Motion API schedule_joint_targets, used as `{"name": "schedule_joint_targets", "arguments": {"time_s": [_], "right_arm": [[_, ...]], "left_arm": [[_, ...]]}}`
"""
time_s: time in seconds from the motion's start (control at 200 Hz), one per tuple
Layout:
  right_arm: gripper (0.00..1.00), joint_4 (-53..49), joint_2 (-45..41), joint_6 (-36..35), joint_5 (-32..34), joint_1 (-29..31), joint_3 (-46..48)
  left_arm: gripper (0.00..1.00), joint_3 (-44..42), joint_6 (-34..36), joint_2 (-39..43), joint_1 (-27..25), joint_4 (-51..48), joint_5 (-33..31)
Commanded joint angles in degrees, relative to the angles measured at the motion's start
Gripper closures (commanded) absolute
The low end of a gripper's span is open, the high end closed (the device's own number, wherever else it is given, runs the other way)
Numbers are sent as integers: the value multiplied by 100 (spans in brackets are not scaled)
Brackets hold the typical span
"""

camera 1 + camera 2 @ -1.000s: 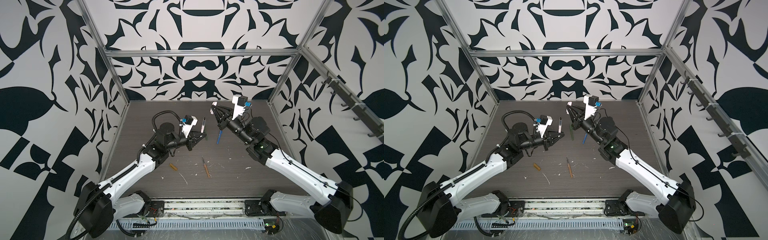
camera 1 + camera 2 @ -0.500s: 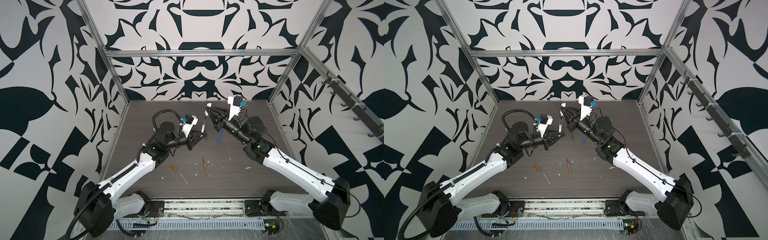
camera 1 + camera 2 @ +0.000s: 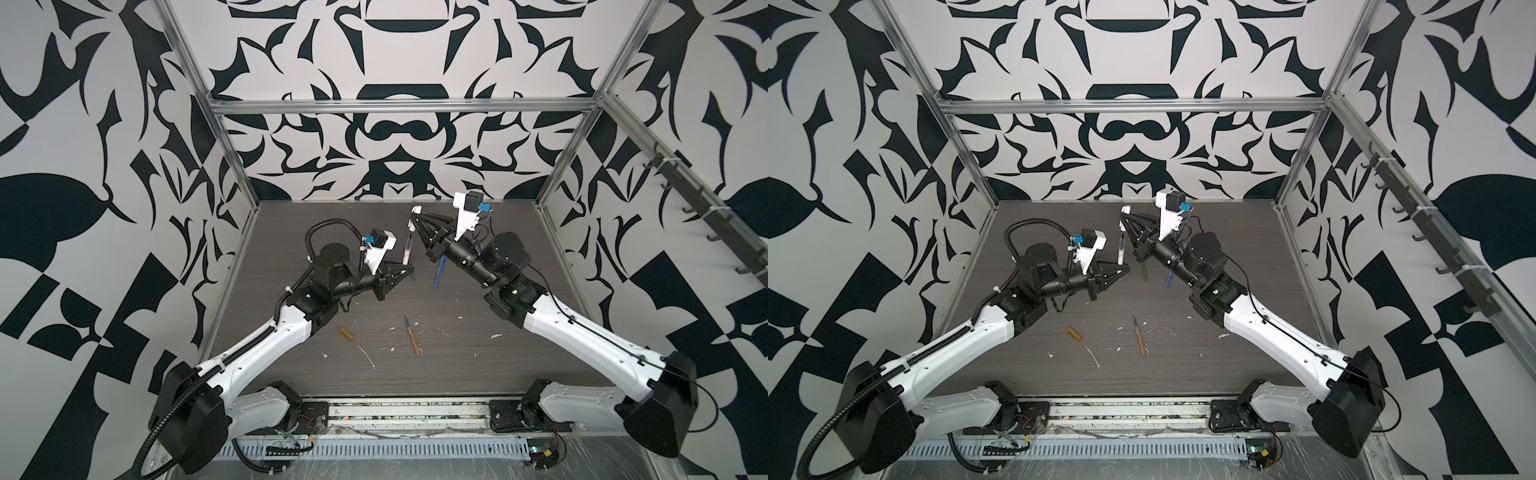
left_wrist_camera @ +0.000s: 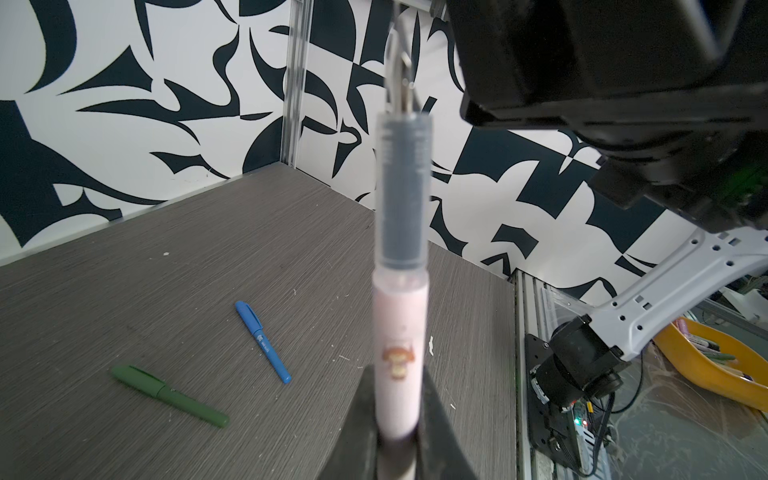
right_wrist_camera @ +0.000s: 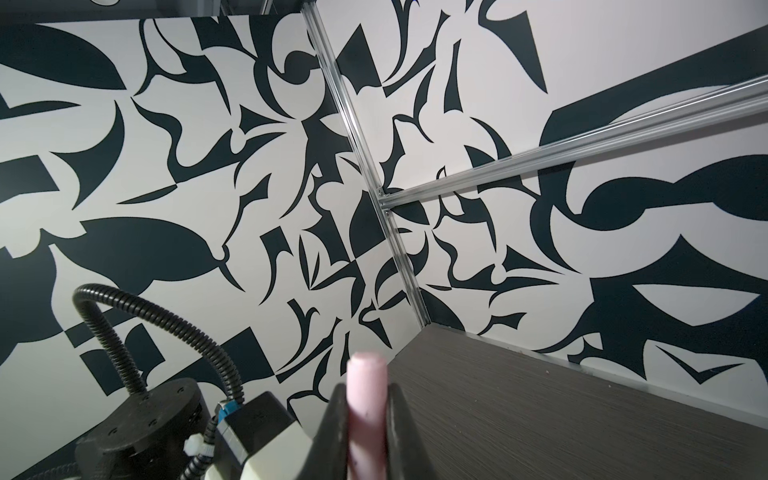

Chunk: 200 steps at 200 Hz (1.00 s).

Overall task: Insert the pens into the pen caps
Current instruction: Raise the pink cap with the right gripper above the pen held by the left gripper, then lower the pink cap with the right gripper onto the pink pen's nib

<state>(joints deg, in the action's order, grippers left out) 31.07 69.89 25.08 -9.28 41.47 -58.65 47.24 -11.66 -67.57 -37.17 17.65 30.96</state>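
Observation:
My left gripper (image 3: 409, 272) (image 4: 399, 419) is shut on the pale pink pen (image 3: 407, 251) (image 4: 400, 332), which stands upright with its grey tip end away from the jaws. My right gripper (image 3: 415, 217) (image 5: 368, 419) is shut on the pink pen cap (image 3: 413, 220) (image 5: 368, 390), raised just beyond the pen's tip with a small gap between them in both top views. An orange-brown pen (image 3: 412, 337) and an orange-brown cap (image 3: 347, 334) lie apart on the table's front half. A blue pen (image 4: 262, 340) and a dark green pen (image 4: 168, 397) lie with caps on.
The dark wood-grain table (image 3: 478, 374) carries white flecks and scuffs near the front. Patterned walls with metal frame posts (image 3: 232, 166) close in three sides. A yellow bin (image 4: 715, 365) sits beyond the table's edge in the left wrist view.
My right gripper has carried the pink cap leftward toward the upright pink pen. The left arm has stayed almost still.

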Motion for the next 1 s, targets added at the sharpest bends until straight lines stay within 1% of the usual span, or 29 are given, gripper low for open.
{"name": "schedule_joint_targets", "arguments": {"time_s": [0.0, 0.995], "right_arm": [[100, 253, -3, -42, -15, 19, -14], [100, -24, -209, 122, -130, 24, 533]], "left_arm": [[100, 171, 59, 17, -23, -22, 78], [100, 85, -93, 77, -27, 159, -41]]}}
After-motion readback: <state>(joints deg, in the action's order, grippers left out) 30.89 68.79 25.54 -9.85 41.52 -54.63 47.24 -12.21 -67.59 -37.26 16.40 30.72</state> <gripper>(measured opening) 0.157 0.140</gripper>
